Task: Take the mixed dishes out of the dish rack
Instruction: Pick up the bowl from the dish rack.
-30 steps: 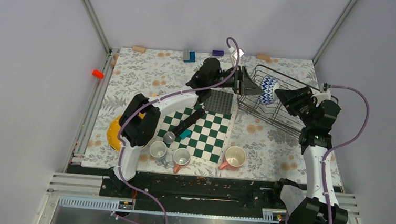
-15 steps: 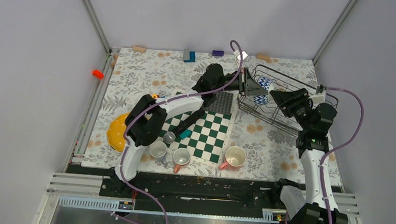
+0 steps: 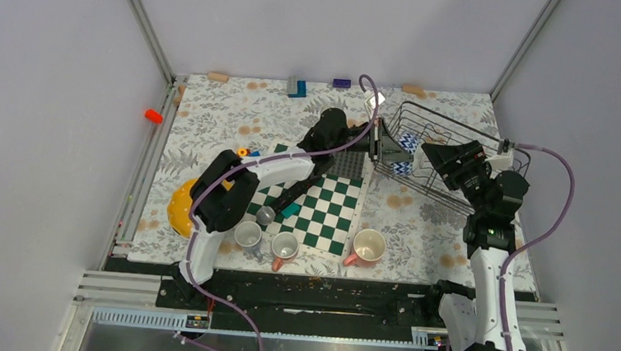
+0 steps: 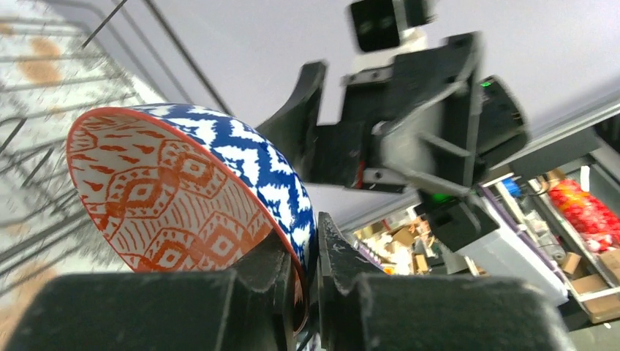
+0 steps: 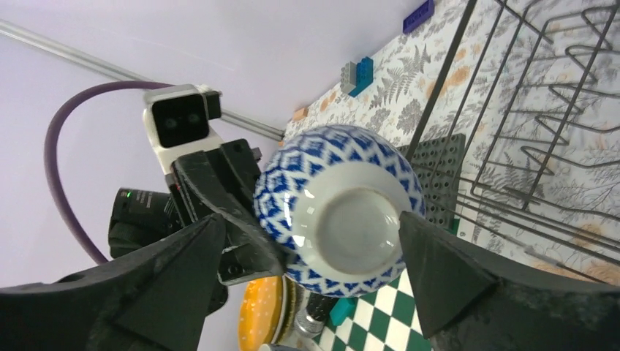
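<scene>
At the left end of the dish rack, you have one small patterned dish, red-and-white inside and blue-and-white outside, standing on edge with its rim pinched by the left claw. Facing its foot, your right claw is spread wide, a finger to either side of the dish. On the counter near the arm bases, count three mugs beside a green-and-white chessboard, and a yellow-orange plate further left.
</scene>
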Tool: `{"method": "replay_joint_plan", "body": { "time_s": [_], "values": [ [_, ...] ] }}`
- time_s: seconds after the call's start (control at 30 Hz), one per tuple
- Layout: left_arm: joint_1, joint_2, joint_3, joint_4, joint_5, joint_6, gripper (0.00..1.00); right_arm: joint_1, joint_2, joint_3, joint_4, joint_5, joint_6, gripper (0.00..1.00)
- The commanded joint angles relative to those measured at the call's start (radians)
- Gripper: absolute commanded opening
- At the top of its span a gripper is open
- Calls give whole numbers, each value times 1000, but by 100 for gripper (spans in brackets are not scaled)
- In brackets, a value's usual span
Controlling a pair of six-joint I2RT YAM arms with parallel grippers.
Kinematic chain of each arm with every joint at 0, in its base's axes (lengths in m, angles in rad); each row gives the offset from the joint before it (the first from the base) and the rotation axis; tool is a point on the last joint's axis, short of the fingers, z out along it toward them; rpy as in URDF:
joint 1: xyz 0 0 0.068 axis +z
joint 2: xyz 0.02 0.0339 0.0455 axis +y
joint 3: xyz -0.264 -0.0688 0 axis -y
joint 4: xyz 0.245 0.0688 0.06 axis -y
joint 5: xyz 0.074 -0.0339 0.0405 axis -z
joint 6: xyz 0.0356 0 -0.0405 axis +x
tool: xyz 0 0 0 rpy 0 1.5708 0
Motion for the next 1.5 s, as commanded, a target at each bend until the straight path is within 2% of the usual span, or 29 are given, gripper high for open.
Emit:
{"method": "replay_joint_plan", "body": {
  "time_s": [0.0, 0.13, 0.27, 0.37, 0.5, 0.63, 0.8, 0.9, 1.03, 1.13, 1.47],
  "values": [
    [-4, -183, -33, -175, 23, 295, 0, 7, -85, 35, -60, 43, -53, 99],
    [-13, -294, -27, -463, 31, 654, 0, 7, -128, 79, -196, 71, -108, 100],
    [-29, -398, -31, -760, 11, 1113, 0, 7, -125, 144, -322, 68, -159, 100],
    [-53, -455, -26, -983, -105, 1500, 0, 7, -100, 199, -410, 25, -197, 100],
    [-106, -488, 41, -1287, -268, 1869, 0, 8, -86, 227, -450, -39, -214, 99],
    [-187, -539, -20, -1348, -520, 2094, 0, 9, -113, 254, -506, -42, -250, 99],
    [-257, -590, -106, -1347, -756, 2249, 0, 24, -149, 256, -504, -37, -253, 99],
    [-281, -616, -116, -1348, -811, 2292, 0, 51, -126, 264, -496, -62, -263, 98],
    [-311, -621, -141, -1348, -909, 2355, 0, 181, -55, 341, -577, -65, -362, 96],
    [-320, -613, -152, -1348, -949, 2367, 0, 284, -4, 391, -639, -9, -417, 96],
    [-353, -593, -182, -1353, -1038, 2403, 0, 446, 166, 497, -721, 150, -479, 84]
  ]
}}
